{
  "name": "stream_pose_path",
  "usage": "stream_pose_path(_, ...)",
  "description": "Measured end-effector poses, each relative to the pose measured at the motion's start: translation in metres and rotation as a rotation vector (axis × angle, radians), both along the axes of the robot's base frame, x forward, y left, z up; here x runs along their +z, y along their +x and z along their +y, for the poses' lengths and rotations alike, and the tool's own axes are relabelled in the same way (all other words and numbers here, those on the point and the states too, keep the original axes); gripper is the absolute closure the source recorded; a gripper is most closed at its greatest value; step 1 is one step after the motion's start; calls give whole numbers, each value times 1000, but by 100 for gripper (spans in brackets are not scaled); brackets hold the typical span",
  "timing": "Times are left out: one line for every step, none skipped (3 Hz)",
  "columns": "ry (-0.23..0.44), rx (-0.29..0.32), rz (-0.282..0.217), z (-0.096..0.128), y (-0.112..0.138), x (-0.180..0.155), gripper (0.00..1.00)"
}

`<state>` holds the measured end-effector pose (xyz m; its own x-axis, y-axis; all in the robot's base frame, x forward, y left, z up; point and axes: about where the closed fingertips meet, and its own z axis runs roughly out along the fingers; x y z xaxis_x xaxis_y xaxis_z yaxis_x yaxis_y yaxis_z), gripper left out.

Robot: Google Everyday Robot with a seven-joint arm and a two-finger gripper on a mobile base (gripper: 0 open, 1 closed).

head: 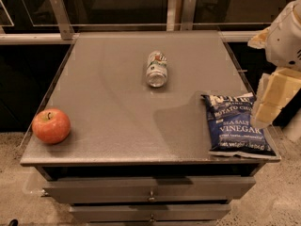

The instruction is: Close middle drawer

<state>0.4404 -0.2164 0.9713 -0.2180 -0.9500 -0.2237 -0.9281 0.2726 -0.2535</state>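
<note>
Two drawer fronts show under the front edge of the grey cabinet top point(117, 102). The upper one point(117, 190) stands out a little in front of the edge, with a dark gap above it. The lower one point(188, 212), with a small knob, sits just below it at the bottom of the view. I cannot tell which is the middle drawer. My gripper point(270, 102), cream-coloured on a white arm, hangs at the right edge of the view, above the cabinet's right side and beside the chip bag, well away from the drawers.
On the top lie a red apple point(51, 125) at the front left, a can point(156, 68) on its side in the middle, and a blue bag of salt and vinegar chips point(237, 126) at the front right. A rail with metal posts point(61, 17) runs behind.
</note>
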Motion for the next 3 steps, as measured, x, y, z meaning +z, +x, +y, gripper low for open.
stream_pose_path(23, -16, 3, -6, 5, -22, 0)
stream_pose_path(35, -43, 38, -16, 7, -50, 0)
stream_pose_path(53, -54, 99, -17, 9, -85, 0)
